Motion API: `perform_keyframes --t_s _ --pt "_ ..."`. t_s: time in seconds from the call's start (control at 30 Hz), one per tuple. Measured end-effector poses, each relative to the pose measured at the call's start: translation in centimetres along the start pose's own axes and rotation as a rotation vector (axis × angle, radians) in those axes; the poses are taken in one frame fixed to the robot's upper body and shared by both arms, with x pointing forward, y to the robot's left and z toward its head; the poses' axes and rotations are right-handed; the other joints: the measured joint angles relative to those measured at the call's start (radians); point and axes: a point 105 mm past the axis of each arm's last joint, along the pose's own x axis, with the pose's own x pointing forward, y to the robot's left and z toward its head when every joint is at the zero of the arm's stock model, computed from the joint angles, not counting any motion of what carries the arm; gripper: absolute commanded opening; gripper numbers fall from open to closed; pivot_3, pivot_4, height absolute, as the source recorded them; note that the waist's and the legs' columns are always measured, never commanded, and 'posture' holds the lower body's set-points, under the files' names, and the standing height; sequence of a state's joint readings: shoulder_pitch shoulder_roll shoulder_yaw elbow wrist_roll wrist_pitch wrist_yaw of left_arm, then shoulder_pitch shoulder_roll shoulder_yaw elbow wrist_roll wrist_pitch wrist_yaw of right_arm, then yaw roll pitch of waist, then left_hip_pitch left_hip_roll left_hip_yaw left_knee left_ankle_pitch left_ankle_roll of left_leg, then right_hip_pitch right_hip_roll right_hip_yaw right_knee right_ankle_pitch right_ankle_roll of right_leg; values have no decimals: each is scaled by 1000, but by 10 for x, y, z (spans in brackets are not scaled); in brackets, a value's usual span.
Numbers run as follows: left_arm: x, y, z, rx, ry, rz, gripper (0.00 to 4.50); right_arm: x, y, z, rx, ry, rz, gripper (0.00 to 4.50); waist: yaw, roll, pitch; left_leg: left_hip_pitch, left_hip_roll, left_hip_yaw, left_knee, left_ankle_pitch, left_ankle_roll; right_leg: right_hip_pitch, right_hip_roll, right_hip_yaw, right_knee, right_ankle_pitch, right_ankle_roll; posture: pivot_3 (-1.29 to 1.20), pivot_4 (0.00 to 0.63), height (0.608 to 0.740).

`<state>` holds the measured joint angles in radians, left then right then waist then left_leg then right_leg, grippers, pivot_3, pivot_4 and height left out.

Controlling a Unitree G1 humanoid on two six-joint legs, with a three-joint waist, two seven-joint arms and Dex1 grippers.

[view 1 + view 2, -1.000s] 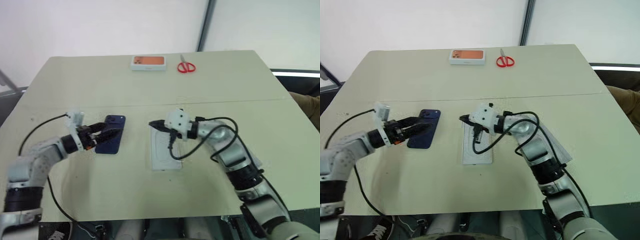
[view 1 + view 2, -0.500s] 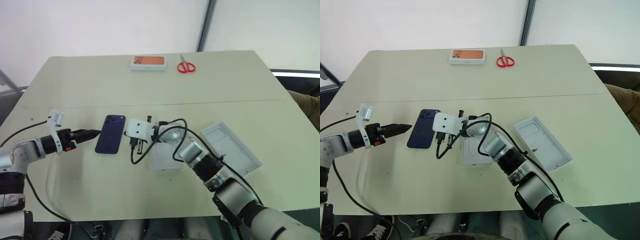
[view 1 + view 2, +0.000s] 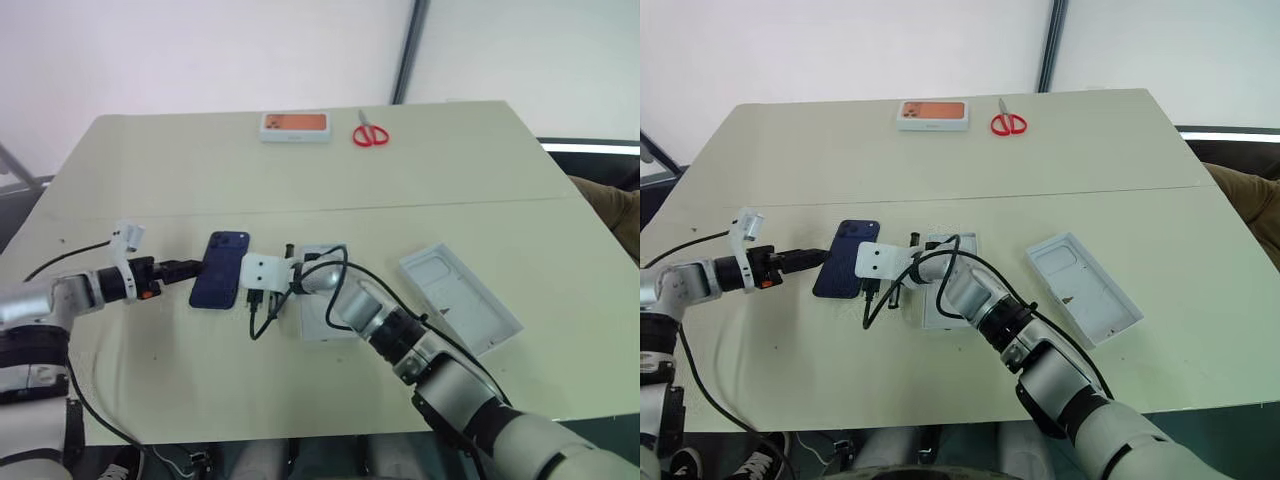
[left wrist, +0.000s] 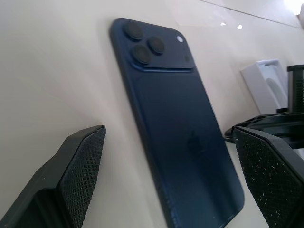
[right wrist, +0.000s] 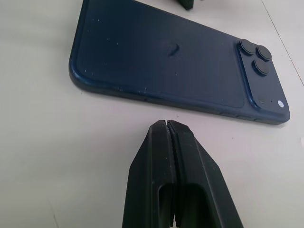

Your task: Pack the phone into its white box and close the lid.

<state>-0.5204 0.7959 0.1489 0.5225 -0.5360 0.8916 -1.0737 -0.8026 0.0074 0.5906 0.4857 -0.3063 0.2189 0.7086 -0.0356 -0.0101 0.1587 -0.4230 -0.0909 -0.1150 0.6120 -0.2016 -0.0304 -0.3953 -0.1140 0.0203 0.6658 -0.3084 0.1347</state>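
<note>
The dark navy phone [image 3: 220, 268] lies back up on the table, its camera cluster at the far end. My left gripper [image 4: 168, 133] is open and low at the phone's left long edge, one finger [image 4: 80, 175] to each side of the phone's near end in the left wrist view, touching nothing. My right gripper [image 5: 166, 126] is shut and empty, its tip just off the phone's right long edge. The white box [image 3: 320, 325] lies right of the phone, partly under my right forearm. Further right the lid [image 3: 460, 300] rests open side up.
An orange-topped white box [image 3: 295, 125] and red scissors [image 3: 371, 133] lie near the table's far edge. A seam runs across the beige table [image 3: 150, 180] just beyond the phone. A cable loops under my right wrist.
My right arm swung left and down from over the white box to the phone's right edge, uncovering the lid. My left gripper drew back from the phone, then returned to its left edge.
</note>
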Motion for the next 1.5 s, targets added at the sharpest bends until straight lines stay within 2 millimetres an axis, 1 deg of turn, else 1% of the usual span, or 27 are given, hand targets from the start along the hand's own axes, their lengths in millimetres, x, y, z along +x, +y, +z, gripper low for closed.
perform_keyframes --t_s 0.1,0.27,0.43,0.67,0.8,0.97,1.07,1.23,1.33,1.37,1.5 --pt "6 -7 -5 2 33 -33 4500 0 0 0 -6 6 -4 51 0 0 0 2 0 0 0 0 1 2 0 0 0 0 0 0 150 740" --pt "9 -11 -13 12 79 -66 4500 -1 -2 -4 -21 24 -13 51 0 3 -3 4 -1 0 -1 -1 2 4 -1 0 0 0 0 0 150 740" --pt "14 -18 -18 -28 109 -106 4500 -5 -6 -10 -21 40 -21 51 1 7 -6 8 -1 0 -1 -3 4 7 -1 0 -1 0 0 0 150 740" --pt "20 -23 -17 -66 127 -107 4500 -9 -10 -16 -18 56 -30 51 7 10 -8 9 -2 0 -1 -3 4 9 -2 0 -1 0 0 0 150 740" --pt "22 -25 -17 -49 132 -103 4500 -10 -11 -18 -36 63 -32 51 12 10 -8 10 -2 1 -1 -3 4 9 -2 1 -1 0 0 0 150 740" --pt "25 -27 -17 -24 145 -92 4500 -14 -10 -19 -102 83 -14 51 20 10 -8 10 -2 2 -1 -3 5 10 -3 1 -1 0 0 0 150 740" --pt "27 -27 -16 -16 162 -76 4500 -15 -8 -18 -91 92 13 51 22 10 -9 10 -2 2 -1 -3 5 10 -3 1 -1 0 0 0 150 740" --pt "35 -32 -15 -37 180 -61 4500 -16 -7 -19 -80 110 23 51 25 11 -9 17 -2 1 -1 -4 5 18 -3 0 -3 0 0 0 150 740" --pt "36 -36 -17 -44 182 -39 4500 -16 -6 -20 -81 112 27 51 25 12 -10 17 -2 1 -1 -4 6 19 -3 0 -4 0 0 0 150 740" --pt "37 -37 -17 -48 183 -35 4500 -16 -6 -21 -81 114 27 51 25 12 -10 18 -2 0 -1 -4 6 19 -3 0 -4 0 0 0 150 740" --pt "53 -62 -26 -95 192 -161 4500 -15 -5 -19 -90 108 28 51 24 13 -11 18 -3 0 -1 -4 6 20 -3 0 -4 0 1 0 150 740"
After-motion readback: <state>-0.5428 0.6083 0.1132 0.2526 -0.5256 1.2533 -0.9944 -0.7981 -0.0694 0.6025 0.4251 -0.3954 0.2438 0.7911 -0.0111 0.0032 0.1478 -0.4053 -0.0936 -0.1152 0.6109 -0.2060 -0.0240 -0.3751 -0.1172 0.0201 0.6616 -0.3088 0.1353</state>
